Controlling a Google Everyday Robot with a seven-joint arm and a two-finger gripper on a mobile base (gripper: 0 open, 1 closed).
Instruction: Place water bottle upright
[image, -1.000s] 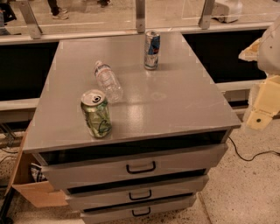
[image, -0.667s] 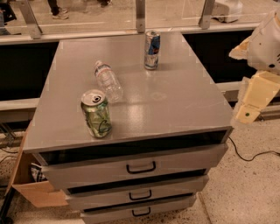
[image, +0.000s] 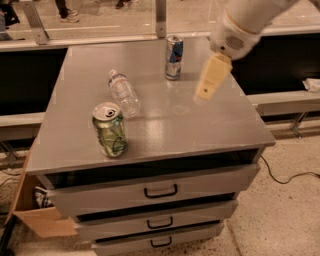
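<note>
The water bottle (image: 124, 92) is clear and ribbed with a white cap. It lies on its side on the grey cabinet top (image: 210, 127), left of centre, cap pointing toward the back. My gripper (image: 204, 94) hangs from the cream arm above the right-centre of the top. It is to the right of the bottle, well apart from it, and holds nothing that I can see.
A green drink can (image: 110, 130) stands near the front left, close to the bottle. A slim blue-and-silver can (image: 173, 57) stands at the back centre. Drawers (image: 160, 191) are below. A cardboard box (image: 42, 220) sits on the floor at left, a cable (image: 285, 179) at right.
The arm has swung in from beyond the cabinet's right edge to above its top, moving left toward the bottle. The bottle and both cans have not moved.
</note>
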